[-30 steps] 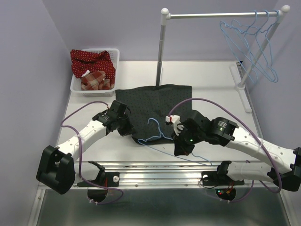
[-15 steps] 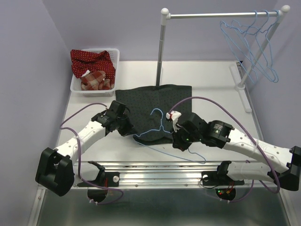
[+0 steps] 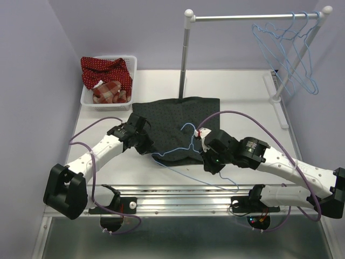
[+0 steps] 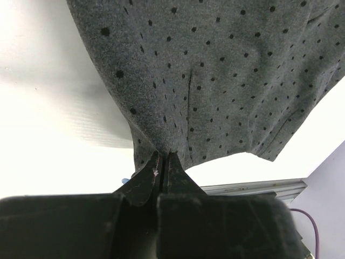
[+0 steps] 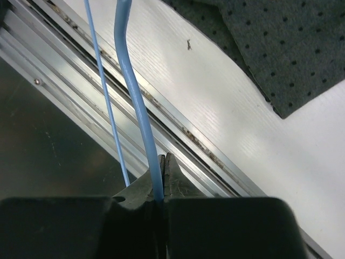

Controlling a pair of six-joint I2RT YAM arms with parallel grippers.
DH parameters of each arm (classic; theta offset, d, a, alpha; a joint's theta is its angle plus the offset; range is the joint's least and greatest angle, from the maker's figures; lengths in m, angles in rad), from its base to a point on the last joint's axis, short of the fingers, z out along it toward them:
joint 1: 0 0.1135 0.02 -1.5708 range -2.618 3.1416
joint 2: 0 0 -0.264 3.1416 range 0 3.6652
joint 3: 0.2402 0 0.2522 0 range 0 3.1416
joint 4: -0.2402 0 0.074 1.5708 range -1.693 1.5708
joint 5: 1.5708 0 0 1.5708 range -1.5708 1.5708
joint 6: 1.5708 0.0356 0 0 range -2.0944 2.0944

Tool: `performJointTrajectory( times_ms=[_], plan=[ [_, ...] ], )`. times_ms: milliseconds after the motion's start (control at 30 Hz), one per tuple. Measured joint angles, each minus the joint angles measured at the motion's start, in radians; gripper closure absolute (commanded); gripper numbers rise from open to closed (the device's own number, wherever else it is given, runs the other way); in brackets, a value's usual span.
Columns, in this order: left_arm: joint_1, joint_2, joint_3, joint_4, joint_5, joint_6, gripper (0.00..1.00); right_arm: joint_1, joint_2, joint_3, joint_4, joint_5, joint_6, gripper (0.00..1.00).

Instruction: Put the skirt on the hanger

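On table (image 3: 242,91) | left end effector (image 4: 163,158) pinches skirt (image 4: 215,81) | right end effector (image 5: 163,162) grips hanger (image 5: 136,105)

The left arm (image 3: 92,154) and right arm (image 3: 295,167) are white with black joints and purple cables (image 3: 237,113); left gripper (image 4: 163,162) and right gripper (image 5: 161,162) black

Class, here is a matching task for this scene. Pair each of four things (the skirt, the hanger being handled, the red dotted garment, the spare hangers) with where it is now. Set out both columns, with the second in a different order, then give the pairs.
Column A
1. skirt
2. hanger
3. red dotted garment
4. spare hangers

Column B
a. hooked on the rail, far right
b. edge pinched in the left gripper
c. in the white basket, far left
d. clamped in the right gripper

Pairs: 1-b, 2-d, 3-c, 4-a
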Motion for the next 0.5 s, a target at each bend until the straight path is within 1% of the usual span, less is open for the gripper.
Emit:
performJointTrajectory(
  times_ms=[233,500],
  plan=[
    [0.0,0.008,0.031,-0.023,-0.024,0.005,1.0,0.0,0.0,0.011,-0.096,0.005,0.018,0.99],
    [0.0,0.041,0.051,-0.031,-0.037,0.018,1.0,0.0,-0.001,0.011,-0.127,-0.074,0.003,0.99]
  ],
)
